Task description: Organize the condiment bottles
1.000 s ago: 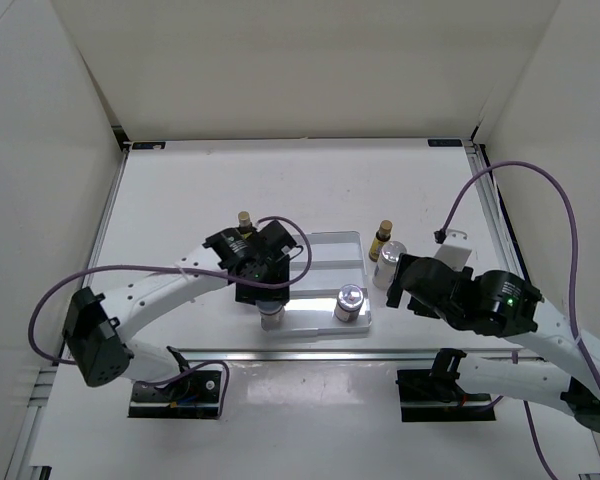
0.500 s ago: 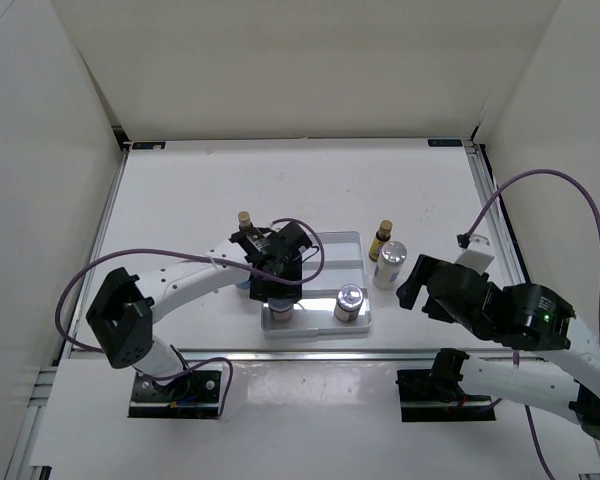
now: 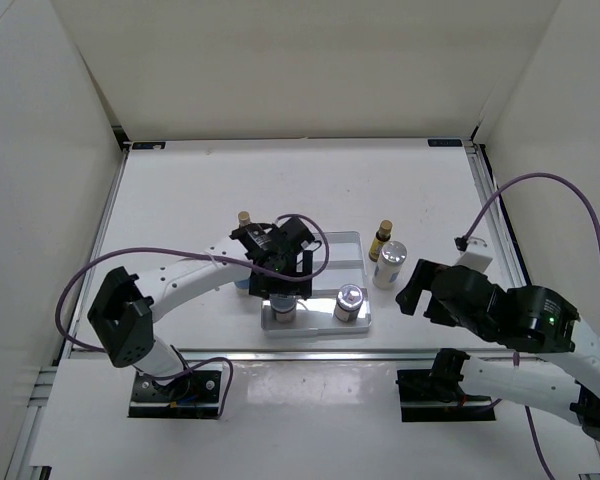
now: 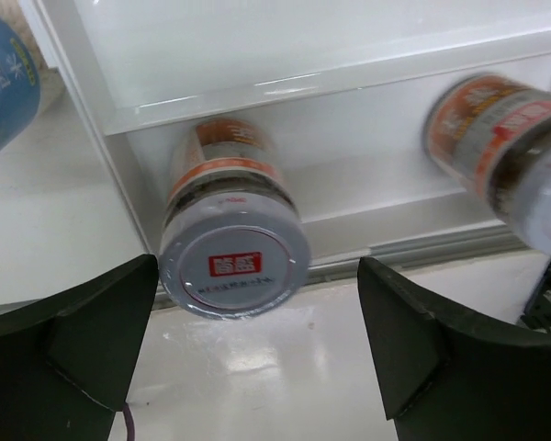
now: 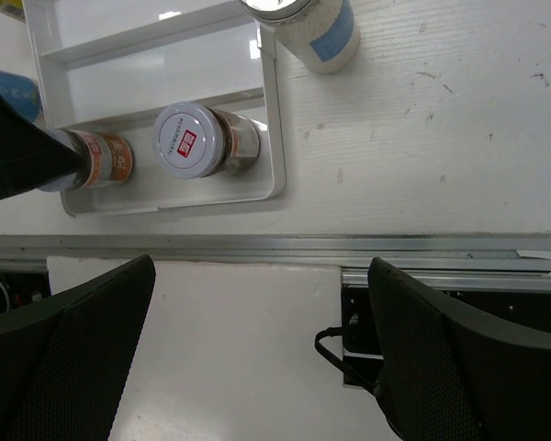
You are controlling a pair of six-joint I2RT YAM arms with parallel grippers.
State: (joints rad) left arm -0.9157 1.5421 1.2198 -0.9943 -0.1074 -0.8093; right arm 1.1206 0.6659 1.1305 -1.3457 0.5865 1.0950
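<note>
While left end effector (image 4: 257, 276) hangs wide either side of orange-labelled bottle (image 4: 231, 230), bottle stands in tray (image 3: 340, 237), 7 o'clock corner. Likely light, rigid, slippery; grip label band, not shiny cap. Right end effector (image 5: 262, 276) wide, empty.

A dark cylindrical bottle with orange label and silver cap (image 4: 234, 243) stands mid-frame in the shallow white plastic tray (image 4: 349, 55), between the left gripper's (image 4: 257, 271) wide-spread black fingers (image 4: 83, 340). A second orange-labelled bottle (image 4: 505, 152) blurs at the right edge. A blue-labelled bottle (image 4: 5, 78) sits at upper left.

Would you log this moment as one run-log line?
left gripper: open over orange-labelled silver-capped dark bottle | bottle: upright in shallow white rectangular tray | right gripper: open, empty
</note>
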